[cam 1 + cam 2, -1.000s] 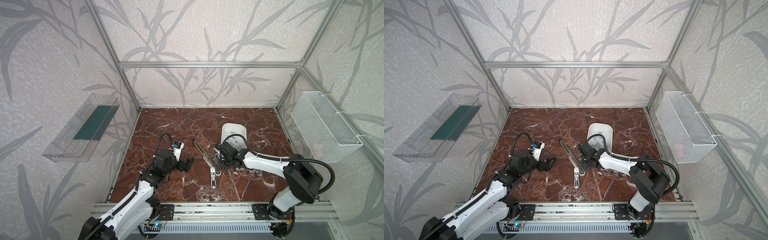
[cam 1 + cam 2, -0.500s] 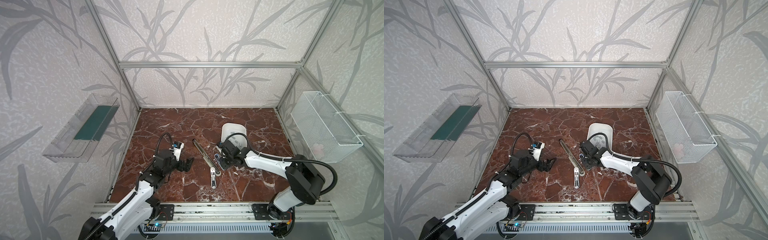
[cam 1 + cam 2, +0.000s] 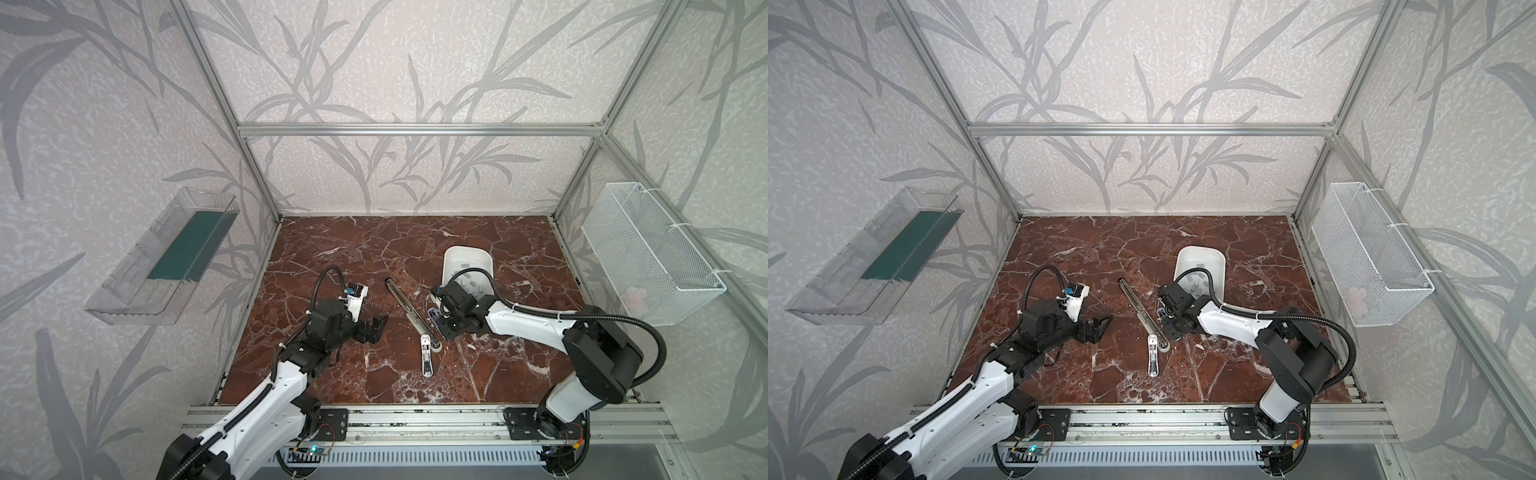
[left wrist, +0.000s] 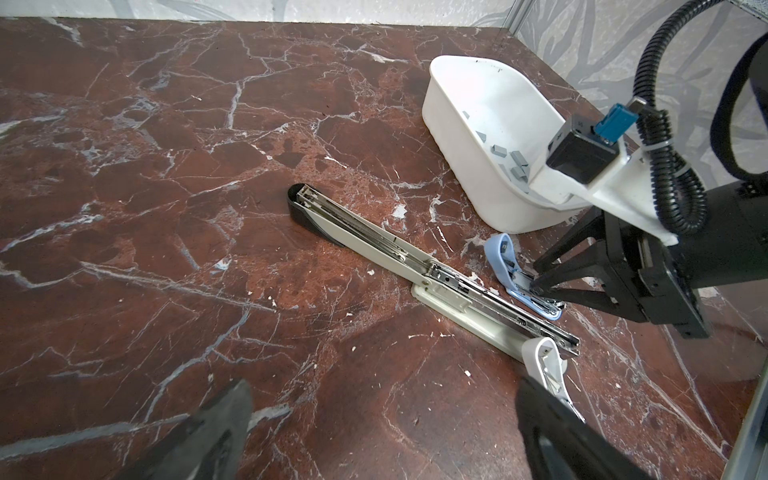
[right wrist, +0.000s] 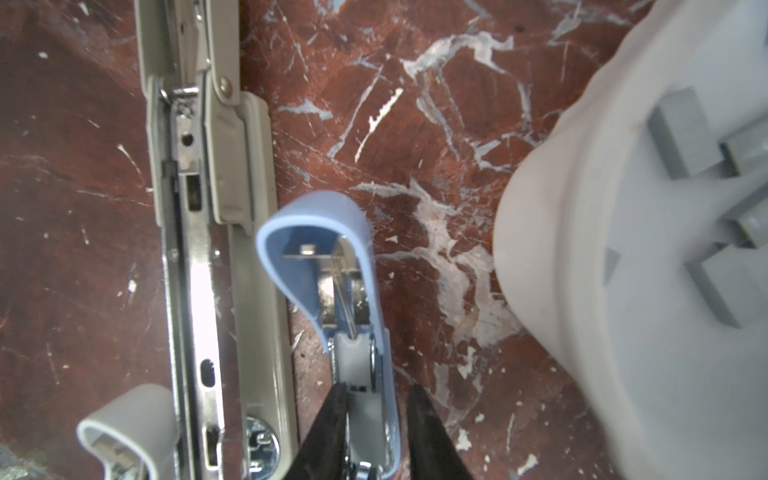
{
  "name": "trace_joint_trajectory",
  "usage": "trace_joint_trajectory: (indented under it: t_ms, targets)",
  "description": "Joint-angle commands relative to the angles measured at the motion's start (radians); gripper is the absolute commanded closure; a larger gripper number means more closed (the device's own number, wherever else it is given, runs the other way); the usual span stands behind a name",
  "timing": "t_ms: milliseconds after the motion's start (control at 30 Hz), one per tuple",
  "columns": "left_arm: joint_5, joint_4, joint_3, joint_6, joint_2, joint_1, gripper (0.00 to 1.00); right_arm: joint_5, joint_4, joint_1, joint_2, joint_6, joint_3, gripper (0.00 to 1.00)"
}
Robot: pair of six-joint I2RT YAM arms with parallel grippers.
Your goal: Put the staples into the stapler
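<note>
Three staplers and one tub of staples on my veined red-brown marble table [image 4: 166, 166].
At left, my left claw [image 3: 374, 328] hangs spread wide, holding nothing. Next lies one long beige stapler [image 3: 409, 305], folded out flat with its shiny metal track bared, and one small white stapler [image 3: 427, 359] at its nearer end. My right claw [image 5: 376, 399] straddles one small blue stapler [image 5: 316, 232], prongs narrowed; I cannot tell whether it pinches. Rightmost, one smooth rounded white tub [image 4: 469, 166] holds the staples [image 4: 517, 160]: blocky grey strips.

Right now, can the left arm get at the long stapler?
Probably yes. The left gripper is open, with bare table between it and the long stapler; the right gripper is at the blue stapler beside it.
</note>
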Motion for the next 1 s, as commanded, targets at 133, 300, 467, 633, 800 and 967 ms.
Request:
trace_joint_trajectory:
  t_ms: [133,300,467,633,800,967]
  targets:
    - [0.008,0.015,-0.008,0.011,-0.009,0.004,0.01,0.001,-0.006,0.000,0.030,-0.010,0.028,0.76]
    - [0.008,0.016,-0.008,0.011,-0.008,0.004,0.01,0.005,-0.011,-0.001,0.036,-0.007,0.031,0.79]
    - [0.008,0.017,-0.008,0.011,-0.005,0.005,0.01,0.005,-0.012,0.000,0.034,-0.007,0.029,0.79]
    - [0.007,0.017,-0.008,0.012,-0.004,0.004,0.01,0.013,-0.013,0.000,0.025,-0.006,0.027,0.79]
    - [0.009,0.017,-0.008,0.012,-0.004,0.004,0.01,0.011,-0.020,0.000,-0.018,-0.004,0.029,0.82]
    - [0.011,0.016,-0.008,0.011,-0.005,0.004,0.01,-0.001,-0.012,0.000,-0.072,0.001,0.013,0.83]
